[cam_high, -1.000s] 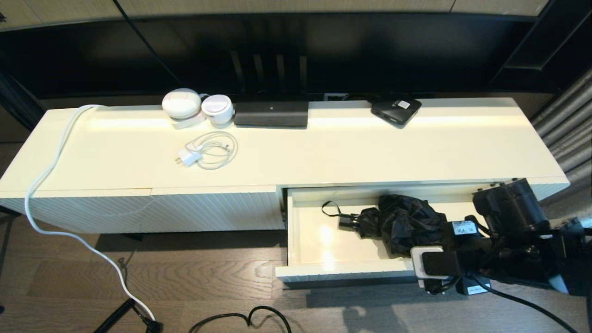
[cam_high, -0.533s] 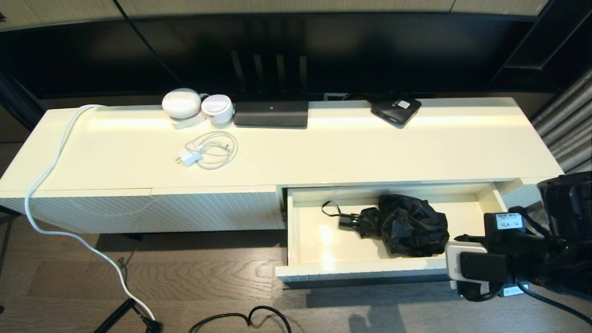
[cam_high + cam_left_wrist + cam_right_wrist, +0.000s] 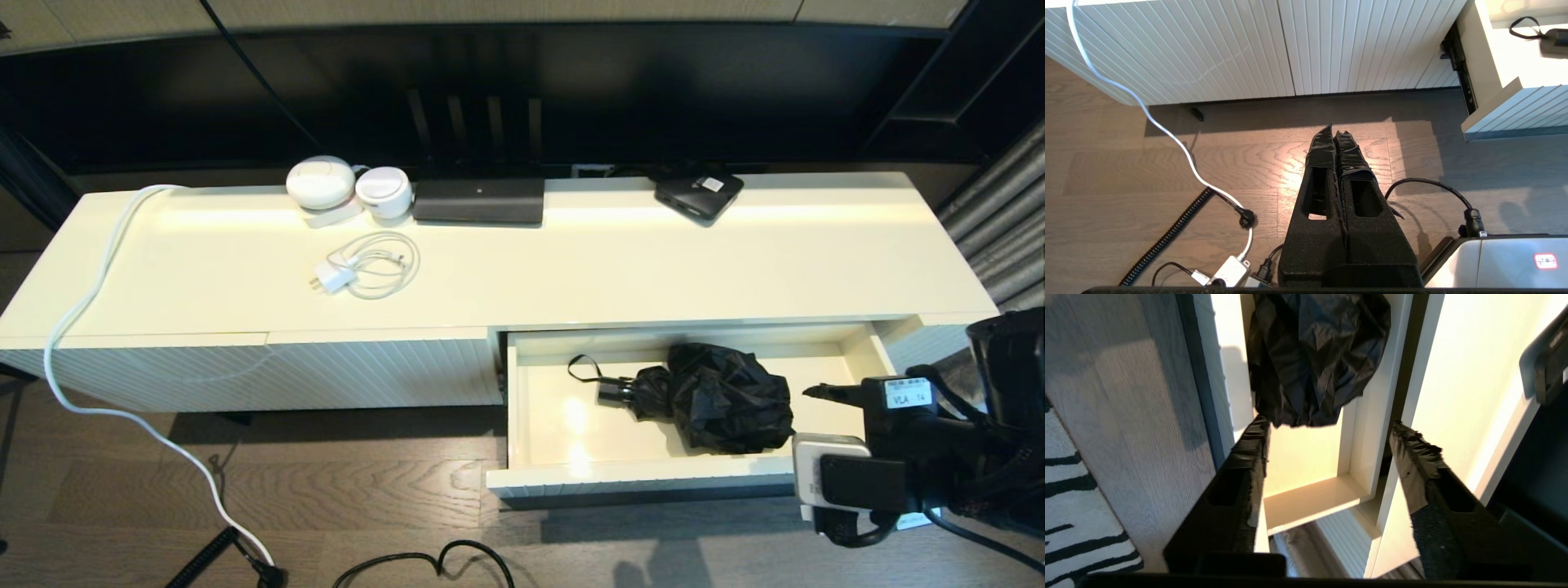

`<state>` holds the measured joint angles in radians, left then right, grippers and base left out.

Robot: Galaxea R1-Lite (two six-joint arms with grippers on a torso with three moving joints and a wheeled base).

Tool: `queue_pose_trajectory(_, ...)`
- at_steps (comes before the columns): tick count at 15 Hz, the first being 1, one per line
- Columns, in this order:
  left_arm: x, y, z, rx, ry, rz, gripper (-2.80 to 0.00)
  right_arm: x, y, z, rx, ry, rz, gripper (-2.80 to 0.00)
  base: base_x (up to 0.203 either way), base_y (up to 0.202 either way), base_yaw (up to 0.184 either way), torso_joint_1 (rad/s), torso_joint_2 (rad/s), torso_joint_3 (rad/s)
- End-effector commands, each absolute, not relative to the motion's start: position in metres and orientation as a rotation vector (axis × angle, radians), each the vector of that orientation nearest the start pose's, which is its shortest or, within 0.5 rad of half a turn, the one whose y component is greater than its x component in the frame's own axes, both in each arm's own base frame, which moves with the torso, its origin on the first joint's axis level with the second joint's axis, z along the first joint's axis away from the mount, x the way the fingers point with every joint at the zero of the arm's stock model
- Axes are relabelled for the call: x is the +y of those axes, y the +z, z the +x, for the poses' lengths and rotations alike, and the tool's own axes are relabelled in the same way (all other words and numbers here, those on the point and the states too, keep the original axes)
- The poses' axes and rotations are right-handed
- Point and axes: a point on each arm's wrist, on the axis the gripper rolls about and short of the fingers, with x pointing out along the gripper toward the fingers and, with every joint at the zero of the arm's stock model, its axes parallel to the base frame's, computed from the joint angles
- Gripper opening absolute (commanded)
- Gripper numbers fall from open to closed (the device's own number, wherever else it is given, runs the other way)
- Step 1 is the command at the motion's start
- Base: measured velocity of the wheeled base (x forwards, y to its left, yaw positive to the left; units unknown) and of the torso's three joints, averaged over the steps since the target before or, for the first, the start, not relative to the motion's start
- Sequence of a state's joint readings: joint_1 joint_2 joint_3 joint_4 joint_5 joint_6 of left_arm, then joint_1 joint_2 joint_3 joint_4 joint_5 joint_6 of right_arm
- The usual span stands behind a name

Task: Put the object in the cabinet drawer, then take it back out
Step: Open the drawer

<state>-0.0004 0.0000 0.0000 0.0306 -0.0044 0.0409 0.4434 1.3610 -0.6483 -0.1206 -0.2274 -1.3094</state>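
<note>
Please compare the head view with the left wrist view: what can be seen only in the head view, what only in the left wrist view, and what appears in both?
Only the head view shows the cabinet top with the white charger cable, the flat black box, the umbrella's bunched canopy and the right gripper beside the drawer's right end.

Only the left wrist view shows the left gripper, jaws together, over the wooden floor.

Both show the open drawer, the umbrella's wrist loop and the fluted panel.
</note>
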Motion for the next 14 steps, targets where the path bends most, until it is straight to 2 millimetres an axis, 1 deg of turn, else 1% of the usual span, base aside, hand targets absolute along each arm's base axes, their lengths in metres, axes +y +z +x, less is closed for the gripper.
queue_pose_trajectory(1,0.0,0.072,-0.023,0.029,-0.005,0.041,-2.8,0.096,0.168,0.204,0.379,0.608,-1.484,0.0,0.0,0.0,0.0,0.0,0.0,0.0)
queue_pose_trajectory(5,0.0,0.072,-0.023,0.029,-0.005,0.041,-2.8,0.12,0.144,0.242,0.417,0.658,-1.497,0.0,0.0,0.0,0.0,0.0,0.0,0.0)
queue_pose_trajectory(7,0.0,0.072,-0.023,0.029,-0.005,0.041,-2.8,0.128,0.141,0.258,0.414,0.657,-1.494,0.0,0.0,0.0,0.0,0.0,0.0,0.0)
queue_pose_trajectory(10,0.0,0.072,-0.023,0.029,-0.007,0.041,-2.8,0.127,0.139,0.272,0.433,0.642,-1.487,0.0,0.0,0.0,0.0,0.0,0.0,0.0)
queue_pose_trajectory(14,0.0,0.072,-0.023,0.029,-0.007,0.041,-2.8,0.121,0.13,0.277,0.476,0.646,-1.486,0.0,0.0,0.0,0.0,0.0,0.0,0.0)
